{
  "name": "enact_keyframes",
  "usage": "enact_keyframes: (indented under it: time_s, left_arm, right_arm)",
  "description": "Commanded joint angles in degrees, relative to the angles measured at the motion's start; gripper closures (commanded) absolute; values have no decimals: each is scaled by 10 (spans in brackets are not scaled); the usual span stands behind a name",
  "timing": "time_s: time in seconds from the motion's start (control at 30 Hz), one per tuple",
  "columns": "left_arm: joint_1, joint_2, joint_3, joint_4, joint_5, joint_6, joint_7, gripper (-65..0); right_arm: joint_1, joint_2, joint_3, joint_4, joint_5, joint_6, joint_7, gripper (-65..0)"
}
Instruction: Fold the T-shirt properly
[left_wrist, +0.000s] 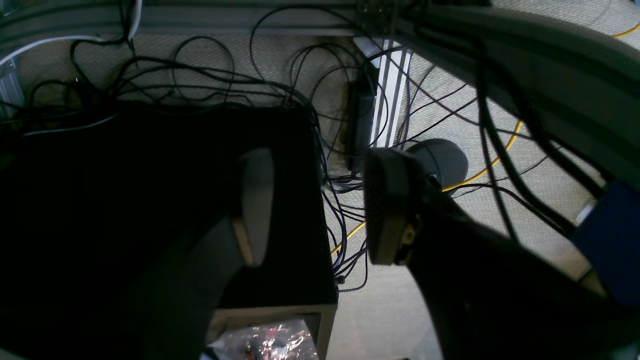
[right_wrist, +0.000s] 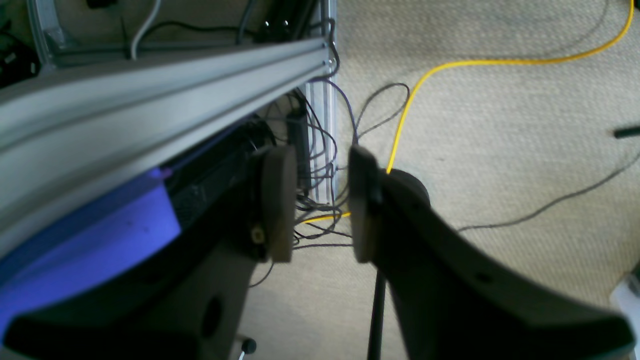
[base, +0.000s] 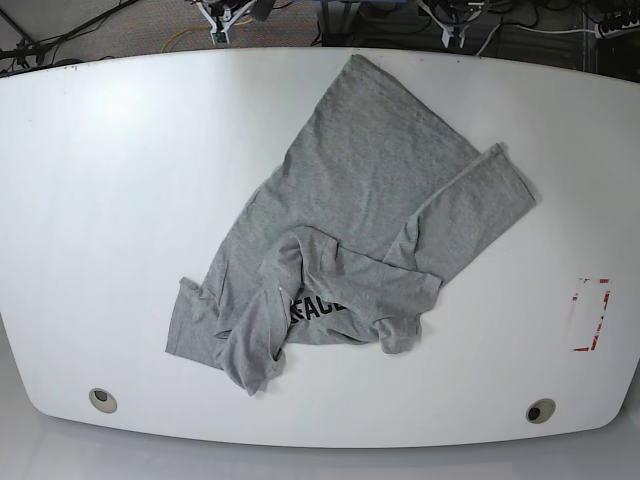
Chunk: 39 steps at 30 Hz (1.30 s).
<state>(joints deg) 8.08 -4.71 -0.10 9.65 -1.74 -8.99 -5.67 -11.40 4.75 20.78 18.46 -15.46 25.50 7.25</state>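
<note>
White table (base: 120, 180) carries crumpled T-shirt (base: 360, 220), untouched, far from both tools. Left gripper (left_wrist: 315, 210), right gripper (right_wrist: 312, 200) parked off-table over carpet, jaws parted, empty; folding likely not begun.

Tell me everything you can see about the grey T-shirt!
The T-shirt is heather-grey, soft-looking cloth. It lies crumpled on the white table, spread flatter toward the far edge and bunched in folds nearer the camera. Black block letters peek out between the folds. One sleeve sticks out to the right. Only the table touches it; no claw is near.
</note>
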Motion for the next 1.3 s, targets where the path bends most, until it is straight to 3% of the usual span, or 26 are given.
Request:
enact_keyframes:
  time_s: [0.0,0.17,0.37,0.47,0.63,0.97,1.13,1.27]
  left_arm:
    - [4,-4,0,4,-2,-1,-4,-267]
    - [17,-4,0,6,-2,-1,-36,-267]
    - [54,-4,-1,6,-2,-1,-142,-265]
    - [66,-5,-1,6,-2,-1,-177,-265]
    - [86,-6,-2,28,-2,-3,-181,-264]
    - [223,-39,-2,271,-3,-4,-154,-264]
    - [287,-49,-5,365,-5,-4,-140,-264]
    - [344,-62,-16,440,-17,-4,-139,-264]
  right_arm:
    - [-3,3,1,2,0,5,4,-168]
    - [-5,3,4,7,4,5,6,-166]
    - [-26,0,6,22,5,5,9,-165]
    - [-62,-23,5,83,5,5,12,-165]
    - [-118,-45,5,186,5,5,12,-165]
    - [-214,-70,6,333,10,5,12,-165]
    - [-279,-70,5,420,74,9,10,-165]
    - [-332,-70,2,504,108,10,-25,-165]
